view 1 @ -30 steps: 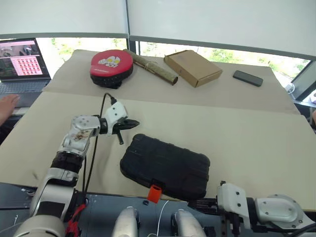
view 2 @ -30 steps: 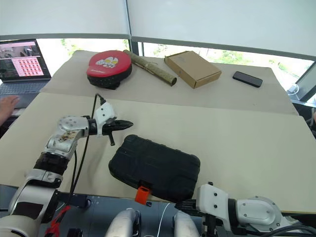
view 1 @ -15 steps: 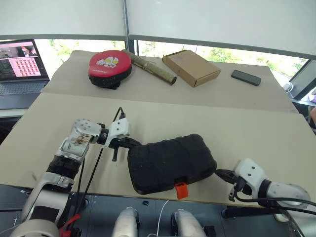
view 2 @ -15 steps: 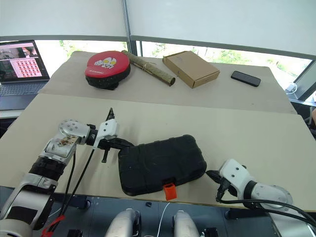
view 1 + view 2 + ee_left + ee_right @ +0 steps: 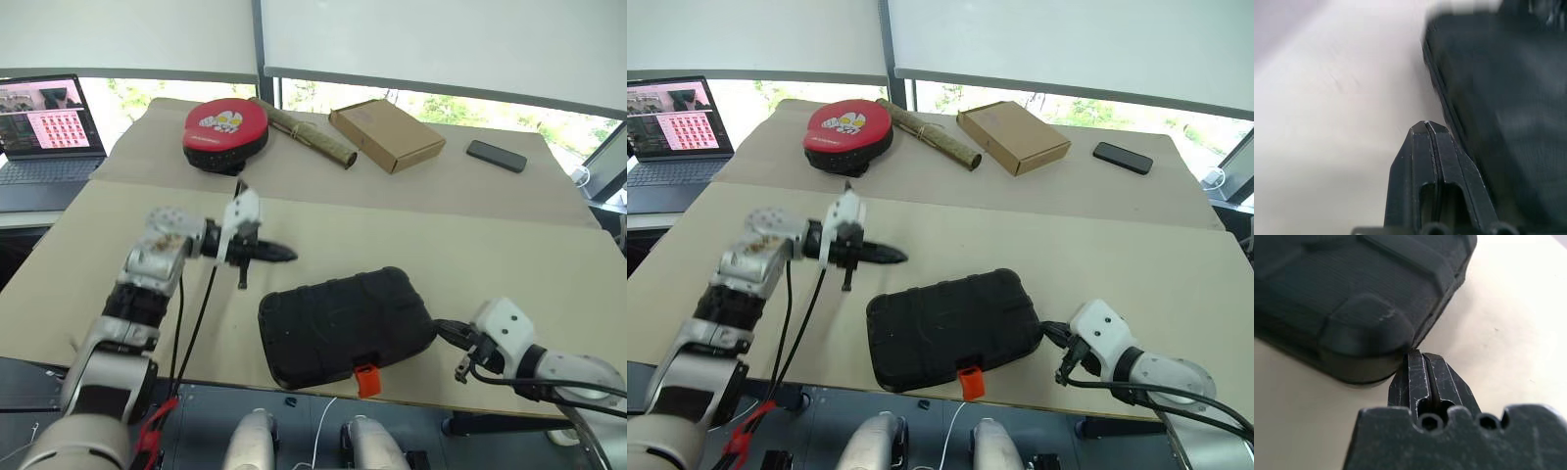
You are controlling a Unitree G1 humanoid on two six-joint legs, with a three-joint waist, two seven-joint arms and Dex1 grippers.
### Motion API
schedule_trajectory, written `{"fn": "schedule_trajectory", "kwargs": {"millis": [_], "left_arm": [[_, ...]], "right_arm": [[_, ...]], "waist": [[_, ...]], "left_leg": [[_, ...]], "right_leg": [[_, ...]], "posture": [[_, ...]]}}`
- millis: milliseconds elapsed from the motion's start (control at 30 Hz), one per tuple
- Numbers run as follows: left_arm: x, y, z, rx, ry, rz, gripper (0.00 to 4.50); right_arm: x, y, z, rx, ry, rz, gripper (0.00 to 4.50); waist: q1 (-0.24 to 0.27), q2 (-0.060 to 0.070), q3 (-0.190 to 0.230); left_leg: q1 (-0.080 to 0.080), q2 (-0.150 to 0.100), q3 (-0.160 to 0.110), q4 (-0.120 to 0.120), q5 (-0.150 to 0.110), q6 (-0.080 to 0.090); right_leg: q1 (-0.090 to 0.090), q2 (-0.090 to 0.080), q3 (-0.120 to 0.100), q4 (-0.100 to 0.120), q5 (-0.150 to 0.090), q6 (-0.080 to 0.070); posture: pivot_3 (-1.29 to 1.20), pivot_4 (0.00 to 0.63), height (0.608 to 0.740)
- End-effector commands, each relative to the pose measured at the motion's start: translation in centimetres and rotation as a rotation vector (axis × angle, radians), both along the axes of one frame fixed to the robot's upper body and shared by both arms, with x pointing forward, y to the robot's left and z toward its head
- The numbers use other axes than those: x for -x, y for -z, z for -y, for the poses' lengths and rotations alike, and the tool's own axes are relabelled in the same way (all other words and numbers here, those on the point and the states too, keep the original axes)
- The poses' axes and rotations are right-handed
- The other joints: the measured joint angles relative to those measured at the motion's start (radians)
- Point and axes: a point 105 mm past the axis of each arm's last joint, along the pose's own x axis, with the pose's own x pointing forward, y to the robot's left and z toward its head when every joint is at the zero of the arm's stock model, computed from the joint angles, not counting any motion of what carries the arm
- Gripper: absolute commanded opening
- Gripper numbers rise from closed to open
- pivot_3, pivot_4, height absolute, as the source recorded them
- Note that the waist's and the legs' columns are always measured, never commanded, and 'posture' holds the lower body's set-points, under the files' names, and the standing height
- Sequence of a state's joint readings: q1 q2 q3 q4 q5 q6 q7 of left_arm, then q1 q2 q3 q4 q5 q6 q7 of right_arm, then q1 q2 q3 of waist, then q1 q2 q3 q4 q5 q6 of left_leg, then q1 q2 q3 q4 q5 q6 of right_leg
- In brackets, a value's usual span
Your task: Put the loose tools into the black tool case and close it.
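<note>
- Left gripper [image 5: 279,256]: fingers pressed together, empty, hovering above the table just beyond the case's left end; arm reached forward, wrist bent so it pointed right.
- Black tool case [image 5: 345,324]: shut, flat at the near table edge, orange latch [image 5: 366,380] facing the robot; loose tools presumably inside.
- Right gripper [image 5: 1054,333]: fingers together, tips at the case's right corner, contact uncertain; probably steadying or nudging it.
</note>
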State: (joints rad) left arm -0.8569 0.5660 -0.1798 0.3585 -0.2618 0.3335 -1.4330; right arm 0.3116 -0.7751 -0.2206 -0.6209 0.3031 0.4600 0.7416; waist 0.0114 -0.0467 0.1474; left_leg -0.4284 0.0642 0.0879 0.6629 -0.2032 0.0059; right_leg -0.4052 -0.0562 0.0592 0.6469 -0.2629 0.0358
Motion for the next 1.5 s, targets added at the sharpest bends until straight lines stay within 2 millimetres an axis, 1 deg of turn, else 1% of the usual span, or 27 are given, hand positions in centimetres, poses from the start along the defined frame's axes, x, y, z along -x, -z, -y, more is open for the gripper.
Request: {"fn": "schedule_trajectory", "kwargs": {"millis": [33, 67, 100, 133, 200, 233, 333, 400, 433, 467, 533, 633, 767, 800, 900, 1000, 1100, 1233, 1333, 1500], "left_arm": [[3.0, 1.4, 2.6, -0.074, 0.213, -0.003, 0.04], [3.6, 2.0, 2.9, -0.1, 0.243, -0.006, 0.04], [4.1, 3.1, 3.1, -0.147, 0.28, 0.009, 0.04], [4.5, 3.9, 3.2, -0.178, 0.304, 0.022, 0.04], [5.1, 5.3, 3.3, -0.224, 0.346, 0.036, 0.04], [5.4, 5.7, 3.3, -0.235, 0.36, 0.036, 0.04], [6.3, 6.8, 3.2, -0.257, 0.387, 0.028, 0.04], [6.9, 7.5, 3.1, -0.271, 0.407, 0.031, 0.04], [7.0, 7.8, 3.0, -0.276, 0.408, 0.037, 0.04], [7.1, 8.0, 3.1, -0.277, 0.408, 0.043, 0.04], [7.2, 8.0, 3.4, -0.27, 0.403, 0.048, 0.04], [7.4, 7.8, 3.6, -0.262, 0.403, 0.05, 0.04], [7.4, 7.7, 3.6, -0.266, 0.4, 0.057, 0.04], [7.4, 7.6, 3.6, -0.268, 0.4, 0.059, 0.04], [7.4, 7.3, 3.6, -0.269, 0.399, 0.06, 0.04], [7.3, 7.1, 3.7, -0.272, 0.404, 0.062, 0.04], [7.2, 6.9, 4.1, -0.27, 0.406, 0.072, 0.04], [7.0, 6.8, 4.4, -0.266, 0.41, 0.086, 0.04], [6.9, 6.8, 4.7, -0.262, 0.416, 0.095, 0.04], [7.2, 7.5, 5.0, -0.276, 0.447, 0.118, 0.04]], "right_arm": [[2.5, -0.6, -2.9, -0.063, -0.172, -0.051, 0.0], [2.8, -0.5, -3.3, -0.069, -0.193, -0.066, 0.0], [3.2, -0.3, -3.8, -0.073, -0.22, -0.083, 0.0], [3.4, -0.2, -4.2, -0.075, -0.236, -0.095, 0.0], [3.8, 0.0, -4.5, -0.064, -0.267, -0.117, 0.0], [4.0, 0.0, -4.6, -0.056, -0.276, -0.124, 0.0], [3.5, 0.2, -3.7, -0.012, -0.233, -0.127, 0.0], [4.3, 0.0, -3.8, -0.043, -0.266, -0.163, 0.0], [5.2, 0.1, -4.4, -0.06, -0.315, -0.194, 0.0], [5.9, 0.1, -5.0, -0.075, -0.358, -0.221, 0.0], [6.8, 0.1, -6.1, -0.103, -0.412, -0.248, 0.0], [7.1, 0.2, -7.5, -0.136, -0.45, -0.251, 0.0], [7.3, 1.0, -9.2, -0.147, -0.5, -0.258, 0.0], [7.2, 1.3, -9.5, -0.138, -0.511, -0.255, 0.0], [5.8, 2.5, -10.1, -0.111, -0.48, -0.227, 0.0], [5.0, 3.1, -10.5, -0.097, -0.47, -0.208, 0.0], [3.7, 3.7, -10.8, -0.078, -0.437, -0.161, 0.0], [3.1, 4.2, -11.0, -0.049, -0.427, -0.112, 0.0], [2.7, 3.8, -11.1, -0.066, -0.404, -0.068, 0.0], [2.3, 2.0, -11.0, -0.117, -0.375, 0.012, 0.0]], "waist": [[-0.009, 0.002, -0.001], [-0.016, 0.002, -0.001], [-0.021, 0.002, -0.001], [-0.028, 0.002, -0.001], [-0.032, 0.002, -0.001], [-0.028, 0.002, -0.001], [-0.023, 0.003, -0.001], [-0.022, 0.003, -0.002], [-0.02, 0.003, -0.002], [-0.018, 0.004, -0.002], [-0.015, 0.004, -0.003], [-0.014, 0.004, -0.004], [-0.012, 0.004, -0.004], [-0.011, 0.004, -0.004], [-0.011, 0.003, -0.004], [-0.009, 0.003, -0.005], [-0.01, 0.003, -0.005], [-0.019, 0.002, -0.005], [-0.025, 0.002, -0.005], [-0.024, 0.002, -0.005]], "left_leg": [[0.001, 0.0, 0.0, 0.0, 0.0, 0.0], [0.002, 0.0, 0.0, -0.001, 0.0, 0.0], [0.002, 0.001, 0.0, -0.001, 0.0, 0.0], [0.003, 0.001, 0.0, -0.002, 0.0, 0.0], [0.003, 0.003, -0.002, -0.002, 0.0, 0.0], [0.003, 0.003, -0.002, -0.002, 0.0, 0.0], [0.005, 0.002, -0.002, -0.001, 0.0, 0.0], [0.006, 0.002, -0.002, -0.001, 0.0, 0.0], [0.005, 0.001, -0.002, -0.001, 0.0, 0.0], [0.005, 0.001, -0.002, -0.001, 0.0, 0.0], [0.005, 0.001, -0.002, -0.001, 0.0, 0.0], [0.005, 0.001, -0.002, -0.001, 0.0, 0.0], [0.006, 0.001, -0.002, -0.001, 0.0, 0.0], [0.005, 0.001, -0.002, -0.001, 0.0, 0.0], [0.005, 0.001, -0.002, -0.001, 0.0, 0.0], [0.005, 0.001, -0.001, -0.001, 0.0, 0.0], [0.005, 0.001, -0.001, -0.001, 0.0, 0.0], [0.007, 0.001, -0.001, -0.001, 0.0, 0.0], [0.008, 0.002, -0.002, -0.001, 0.001, 0.0], [0.008, 0.003, -0.002, -0.001, 0.001, 0.0]], "right_leg": [[0.0, 0.0, 0.0, 0.0, 0.0, 0.0], [0.001, 0.0, 0.0, 0.0, -0.001, 0.0], [0.001, 0.001, 0.001, 0.001, -0.001, -0.001], [0.001, 0.002, 0.001, 0.001, -0.001, -0.002], [0.0, 0.005, 0.002, 0.001, -0.001, -0.003], [0.0, 0.005, 0.002, 0.002, -0.001, -0.003], [0.003, 0.003, 0.002, 0.002, -0.001, -0.003], [0.003, 0.002, 0.002, 0.001, -0.001, -0.003], [0.003, 0.002, 0.002, 0.001, -0.001, -0.002], [0.003, 0.002, 0.002, 0.001, -0.001, -0.002], [0.003, 0.002, 0.002, 0.001, -0.001, -0.001], [0.004, 0.002, 0.001, 0.001, -0.001, -0.001], [0.004, 0.002, 0.001, 0.0, -0.002, -0.001], [0.004, 0.002, 0.001, 0.0, -0.002, -0.001], [0.003, 0.002, 0.001, 0.0, -0.002, -0.001], [0.003, 0.002, 0.001, 0.0, -0.002, -0.001], [0.003, 0.002, 0.001, 0.0, -0.002, -0.001], [0.004, 0.002, 0.002, 0.001, -0.001, -0.001], [0.004, 0.004, 0.002, 0.001, -0.001, -0.001], [0.004, 0.005, 0.003, 0.002, 0.0, -0.002]], "posture": [[0.0, 0.15, 0.74], [0.0, 0.15, 0.74], [0.0, 0.15, 0.74], [0.0, 0.15, 0.74], [0.0, 0.15, 0.74], [0.0, 0.15, 0.74], [0.0, 0.15, 0.74], [0.0, 0.15, 0.74], [0.0, 0.15, 0.74], [0.0, 0.15, 0.74], [0.0, 0.15, 0.74], [0.0, 0.15, 0.74], [0.0, 0.15, 0.74], [0.0, 0.15, 0.74], [0.0, 0.15, 0.74], [0.0, 0.15, 0.74], [0.0, 0.15, 0.74], [0.0, 0.15, 0.74], [0.0, 0.15, 0.74], [0.0, 0.15, 0.74]]}}
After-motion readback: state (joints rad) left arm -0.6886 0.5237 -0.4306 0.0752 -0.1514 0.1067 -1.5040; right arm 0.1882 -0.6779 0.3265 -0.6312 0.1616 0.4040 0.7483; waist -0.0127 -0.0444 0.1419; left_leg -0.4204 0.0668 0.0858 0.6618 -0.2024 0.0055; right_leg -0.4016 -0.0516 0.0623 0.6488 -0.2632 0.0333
